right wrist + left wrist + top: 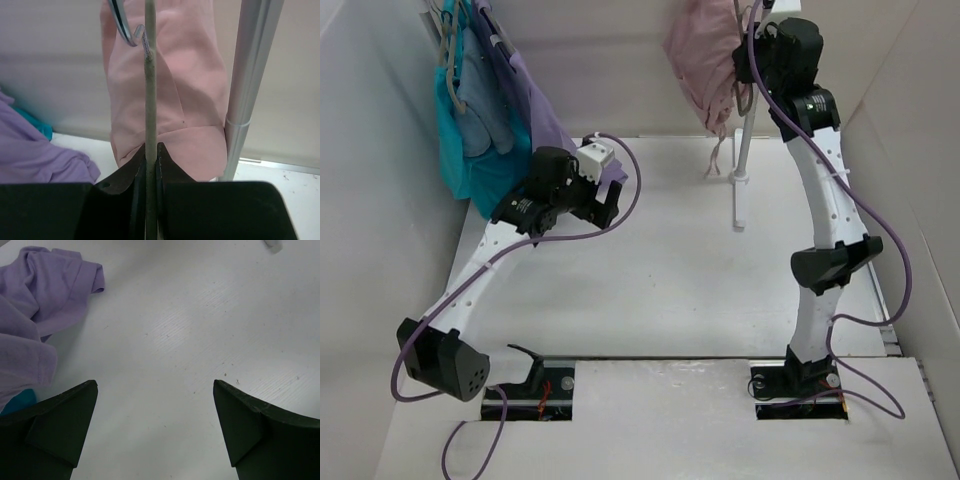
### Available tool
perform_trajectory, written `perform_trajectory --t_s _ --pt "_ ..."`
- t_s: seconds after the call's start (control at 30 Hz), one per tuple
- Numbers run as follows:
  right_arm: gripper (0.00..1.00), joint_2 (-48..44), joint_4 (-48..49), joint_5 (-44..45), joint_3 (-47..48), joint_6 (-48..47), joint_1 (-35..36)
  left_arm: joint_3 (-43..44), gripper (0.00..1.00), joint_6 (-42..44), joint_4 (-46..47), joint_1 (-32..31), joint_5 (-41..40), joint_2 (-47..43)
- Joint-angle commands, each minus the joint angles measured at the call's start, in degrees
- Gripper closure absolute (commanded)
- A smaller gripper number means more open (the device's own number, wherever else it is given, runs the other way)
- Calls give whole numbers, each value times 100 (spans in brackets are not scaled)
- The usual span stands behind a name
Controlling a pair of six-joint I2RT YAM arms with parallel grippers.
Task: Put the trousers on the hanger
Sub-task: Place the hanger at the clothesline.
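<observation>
Your trousers [703, 60] hang bunched at the far edge of the scene, close to the back wall [620, 70], with a thin drawstring [718, 155] dangling below the folds. In the right wrist camera you see the pink cloth directly behind the hanger [150, 90], whose slim grey bar runs straight up the middle of that view. A curved piece of shiny wire shows near the top, in front of the cloth. You cannot tell from these views whether the cloth is draped over the hanger or only hangs behind it. Your right gripper [150, 152] is pinching that bar, with both fingers pressed against it from either side. Just to the right of the trousers stands the white pole [744, 150] of a stand, its foot resting on the table [670, 270]. In the wrist view the pink fabric lies right against the pole, though you cannot be sure they touch.

Your left gripper [154, 387] is well apart from all this, well above the table on the left side. Its fingers are spread wide, and only the white table surface shows between them. Just beside it the lilac garment [55, 290] reaches down to the table. It hangs in the far left corner together with the teal garment [470, 160], both on pale hangers [445, 35]
</observation>
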Motion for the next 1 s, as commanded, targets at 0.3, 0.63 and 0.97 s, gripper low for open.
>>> perform_trajectory --t_s 0.3,0.63,0.97 --pt "100 463 2118 251 727 853 -97 -195 0 -122 229 180 233 -406" --pt "100 892 2400 328 1060 1195 -97 -353 0 -122 334 294 286 -459" --pt "100 1350 2444 128 1140 1784 -97 -353 0 -122 334 294 391 -459"
